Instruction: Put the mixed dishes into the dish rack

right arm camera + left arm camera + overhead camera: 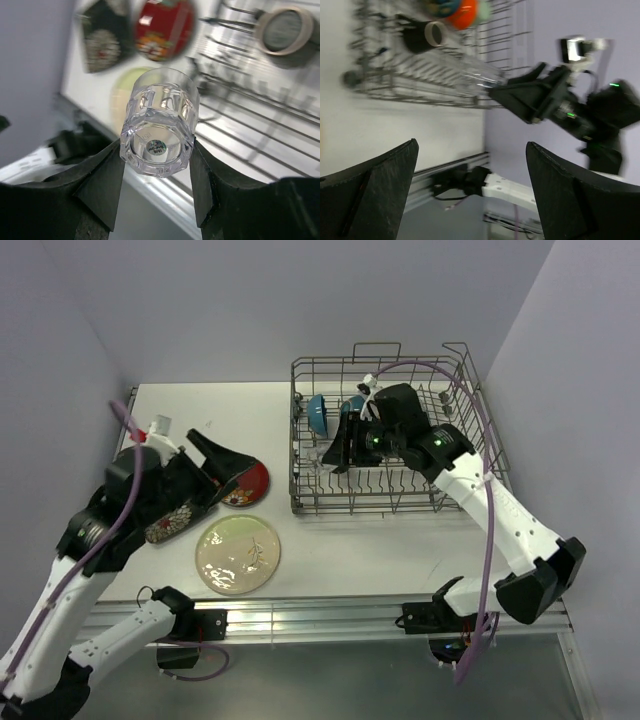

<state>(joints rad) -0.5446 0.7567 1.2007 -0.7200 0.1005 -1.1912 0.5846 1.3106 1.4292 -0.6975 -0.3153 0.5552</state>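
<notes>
Placing the glass. The right gripper (156,152) was clamped on the clear glass (159,125), one pad on each side of its thick base, with the mouth pointing away from the wrist. The glass hung above the near left part of the dish rack (420,505) and had not yet been set down. The left gripper (471,146), jaws wide apart and holding nothing, stood over the left of the table. Below it, the cream plate (238,555), red saucer (250,483) and a black square plate (175,520) waited outside the rack. A good placement probably called for a slow descent into a free gap between tines, clear of the blue bowl (318,412). The jaws should part only once the glass was seated, since smooth glass slips easily.
</notes>
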